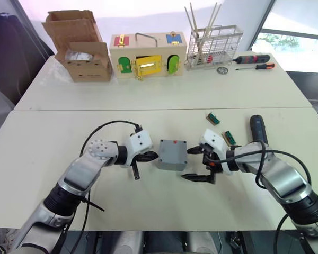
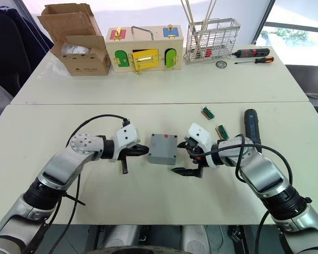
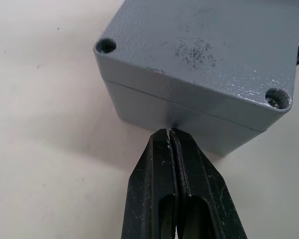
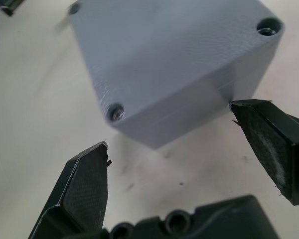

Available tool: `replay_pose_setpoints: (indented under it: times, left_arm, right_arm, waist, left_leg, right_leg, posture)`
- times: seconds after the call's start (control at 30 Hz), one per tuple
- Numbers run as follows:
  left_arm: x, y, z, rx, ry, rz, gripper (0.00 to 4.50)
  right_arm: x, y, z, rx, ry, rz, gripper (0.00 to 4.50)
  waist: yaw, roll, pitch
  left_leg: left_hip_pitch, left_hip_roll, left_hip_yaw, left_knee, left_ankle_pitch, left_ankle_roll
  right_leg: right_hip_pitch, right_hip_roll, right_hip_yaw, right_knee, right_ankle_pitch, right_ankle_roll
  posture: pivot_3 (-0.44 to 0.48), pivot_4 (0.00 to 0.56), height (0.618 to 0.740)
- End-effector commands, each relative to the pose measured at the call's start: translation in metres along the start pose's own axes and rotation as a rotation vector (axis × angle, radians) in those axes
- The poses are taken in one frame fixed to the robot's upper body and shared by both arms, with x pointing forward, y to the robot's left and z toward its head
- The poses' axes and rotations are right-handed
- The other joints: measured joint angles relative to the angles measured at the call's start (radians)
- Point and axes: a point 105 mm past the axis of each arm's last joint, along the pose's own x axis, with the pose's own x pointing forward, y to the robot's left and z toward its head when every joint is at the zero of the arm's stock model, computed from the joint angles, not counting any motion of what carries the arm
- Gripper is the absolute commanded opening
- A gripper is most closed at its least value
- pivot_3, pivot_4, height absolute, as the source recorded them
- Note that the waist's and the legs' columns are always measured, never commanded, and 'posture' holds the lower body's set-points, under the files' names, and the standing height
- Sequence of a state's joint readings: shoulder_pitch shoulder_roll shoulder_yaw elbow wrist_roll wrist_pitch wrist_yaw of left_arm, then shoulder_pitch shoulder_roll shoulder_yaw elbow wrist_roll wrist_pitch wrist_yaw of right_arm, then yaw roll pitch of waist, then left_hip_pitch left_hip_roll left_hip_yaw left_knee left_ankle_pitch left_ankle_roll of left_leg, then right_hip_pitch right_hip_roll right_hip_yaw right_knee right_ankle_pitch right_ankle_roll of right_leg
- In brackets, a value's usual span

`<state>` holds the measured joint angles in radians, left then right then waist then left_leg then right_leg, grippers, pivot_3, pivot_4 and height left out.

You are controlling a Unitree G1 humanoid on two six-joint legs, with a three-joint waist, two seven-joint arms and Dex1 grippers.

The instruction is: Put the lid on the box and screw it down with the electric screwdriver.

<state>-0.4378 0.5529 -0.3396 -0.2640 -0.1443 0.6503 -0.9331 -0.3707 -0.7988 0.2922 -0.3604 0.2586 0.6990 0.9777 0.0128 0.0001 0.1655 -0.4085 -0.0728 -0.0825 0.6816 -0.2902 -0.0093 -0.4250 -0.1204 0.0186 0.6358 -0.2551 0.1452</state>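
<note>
Left gripper (image 1: 148, 156), fingers pressed together, touches the box (image 1: 171, 157) at nine o'clock; lid (image 1: 173, 146) sits on it. Right gripper (image 1: 197, 164), fingers spread wide, empty, waits at three o'clock.

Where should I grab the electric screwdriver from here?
Grip the electric screwdriver across its thick black barrel, mid-length, coming from above with the right gripper. It lies flat on the table, pointing toward the near table edge, just beyond that arm, sides free.

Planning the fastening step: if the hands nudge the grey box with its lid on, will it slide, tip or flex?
The box looks like rigid moulded plastic, so flexing seems unlikely. It sits flat and squat on the smooth table, so it would probably slide rather than tip. Being small and likely hollow, it may shift easily under the electric screwdriver.
</note>
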Motion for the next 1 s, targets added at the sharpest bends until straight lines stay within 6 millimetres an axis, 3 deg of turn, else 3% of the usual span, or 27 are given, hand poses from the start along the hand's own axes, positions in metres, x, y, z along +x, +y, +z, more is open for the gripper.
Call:
replay_pose_setpoints:
  times: [0.03,0.2,0.33,0.47,0.53,0.73,0.83,0.97,1.0]
  left_arm:
    - [-0.001,-0.005,0.013,0.036,-0.038,-0.013,0.0]
    - [-0.011,0.0,0.008,0.053,-0.003,0.012,0.0]
    - [-0.035,0.01,0.014,0.054,-0.007,0.042,0.0]
    - [-0.056,0.005,0.047,0.035,-0.136,-0.002,0.0]
    - [-0.057,0.001,0.063,0.012,-0.212,-0.031,0.0]
    - [-0.043,-0.003,0.082,0.0,-0.285,-0.069,0.0]
    - [-0.036,-0.002,0.085,0.001,-0.292,-0.071,0.0]
    - [-0.034,0.006,0.084,-0.002,-0.283,-0.028,0.0]
    - [-0.034,0.007,0.083,0.001,-0.28,-0.02,0.0]
  right_arm:
    - [-0.005,-0.004,0.011,-0.043,-0.029,-0.021,4.49]
    - [-0.018,-0.007,0.013,-0.017,-0.033,-0.038,4.49]
    - [-0.055,-0.014,0.018,0.059,-0.043,-0.106,4.49]
    - [-0.101,-0.035,0.023,0.21,-0.135,-0.277,4.49]
    - [-0.11,-0.043,0.022,0.254,-0.173,-0.336,4.49]
    - [-0.102,-0.072,0.009,0.278,-0.223,-0.502,4.49]
    - [-0.084,-0.091,0.005,0.265,-0.252,-0.563,3.78]
    - [-0.07,-0.12,-0.002,0.217,-0.233,-0.642,2.49]
    - [-0.069,-0.126,-0.004,0.214,-0.23,-0.656,2.49]
  waist:
    - [0.0,0.0,0.0]
    - [-0.001,0.0,0.0]
    - [0.001,0.0,0.0]
    - [0.001,0.0,0.0]
    - [0.004,0.0,0.0]
    - [-0.006,-0.001,-0.001]
    - [-0.009,-0.001,-0.001]
    - [-0.01,-0.001,-0.001]
    - [-0.008,-0.001,-0.001]
  left_leg:
    - [0.0,0.0,0.0,0.0,0.0,0.0]
    - [0.0,0.0,0.0,0.0,0.0,0.0]
    - [0.0,0.0,0.0,0.0,0.0,0.0]
    - [0.0,0.0,0.0,0.0,-0.003,0.006]
    - [0.0,0.0,0.0,0.0,-0.003,0.006]
    - [0.001,0.0,0.001,0.0,0.0,0.001]
    - [0.001,0.0,0.001,0.0,0.0,0.0]
    - [0.001,0.0,0.001,-0.001,0.0,0.0]
    - [0.001,0.0,0.002,-0.001,0.0,0.0]
  right_leg:
    - [0.0,0.0,0.0,0.0,0.0,0.0]
    - [0.0,0.0,0.0,0.0,0.0,0.0]
    - [0.0,0.0,0.0,0.0,0.0,0.0]
    - [0.0,0.0,0.0,0.0,0.0,0.0]
    - [0.0,0.0,0.0,0.0,0.0,0.0]
    - [0.0,-0.001,0.0,0.0,0.0,0.0]
    - [0.0,0.0,0.001,0.0,0.0,0.0]
    - [0.0,0.0,0.001,0.0,0.0,0.0]
    - [-0.001,0.0,0.001,0.0,0.0,0.0]
  posture:
    - [0.0,0.15,0.73]
    - [0.0,0.15,0.73]
    - [0.0,0.15,0.73]
    - [0.0,0.15,0.73]
    - [0.0,0.15,0.73]
    - [0.0,0.15,0.73]
    - [0.0,0.15,0.73]
    - [0.0,0.15,0.73]
    - [0.0,0.15,0.73]
